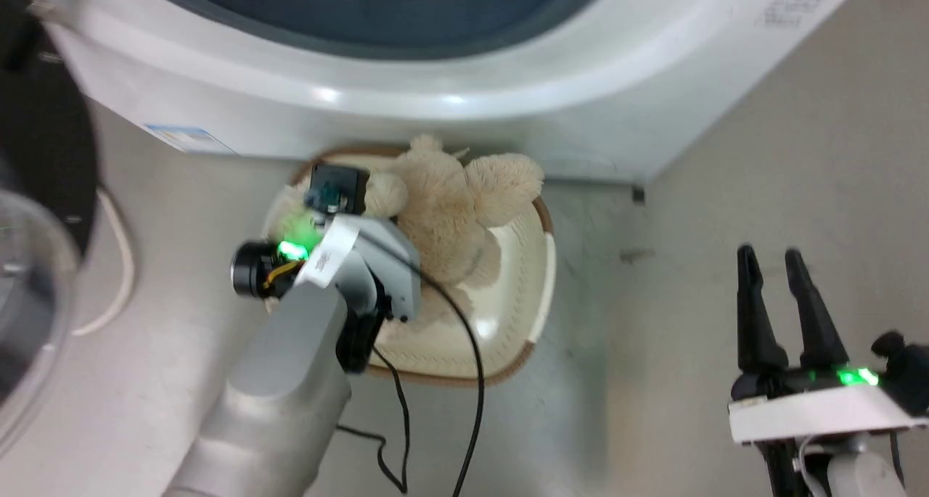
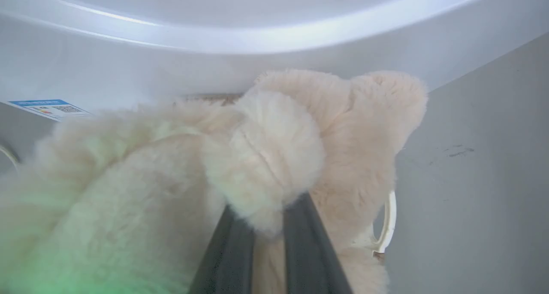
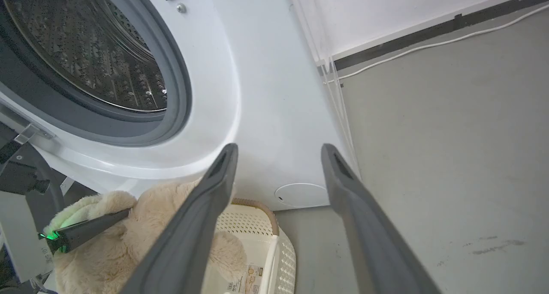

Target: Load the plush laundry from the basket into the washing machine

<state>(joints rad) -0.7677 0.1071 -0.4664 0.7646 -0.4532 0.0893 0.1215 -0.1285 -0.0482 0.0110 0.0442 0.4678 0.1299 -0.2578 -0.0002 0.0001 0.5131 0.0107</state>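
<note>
Plush (image 1: 443,214) lies in basket (image 1: 524,323), long axis toward washer (image 1: 435,83); left gripper (image 2: 266,219) pinches its limb, right gripper (image 1: 769,259) spread, empty.

A laundry corner, by the look of it, and a bare one, more test space than home. There's a big white front-loading washer (image 3: 266,92) standing open, steel drum (image 3: 94,49) gleaming inside its grey seal (image 3: 182,92), a sticker (image 1: 190,138) on its front. On the plain grey floor (image 3: 450,135) right before it sits a basket (image 1: 541,279) with a plush (image 1: 435,207) in it. Behind, a blank white wall (image 3: 386,10), a dark baseboard (image 3: 407,40), and a loose white cable (image 3: 454,39) trailing along the floor.
</note>
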